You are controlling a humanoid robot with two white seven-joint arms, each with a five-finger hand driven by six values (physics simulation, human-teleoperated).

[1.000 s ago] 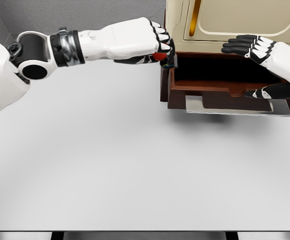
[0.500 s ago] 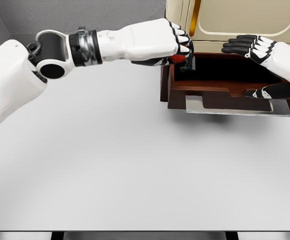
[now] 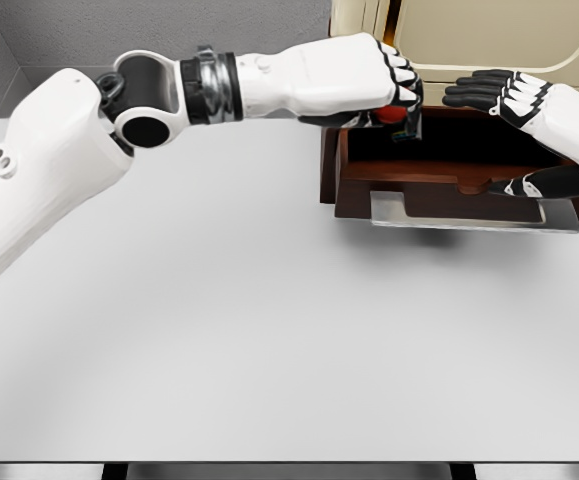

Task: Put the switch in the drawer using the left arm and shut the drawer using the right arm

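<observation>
The left hand [image 3: 374,85] has its fingers curled tight around the red switch [image 3: 397,115], over the open drawer [image 3: 409,175]. The right hand [image 3: 509,95] rests with fingers spread, holding nothing

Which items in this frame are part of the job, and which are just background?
Job items:
switch, gripped in the left hand
open drawer
right hand, fingers spread, resting by the drawer

Background:
table
cream cabinet
grey wall
</observation>
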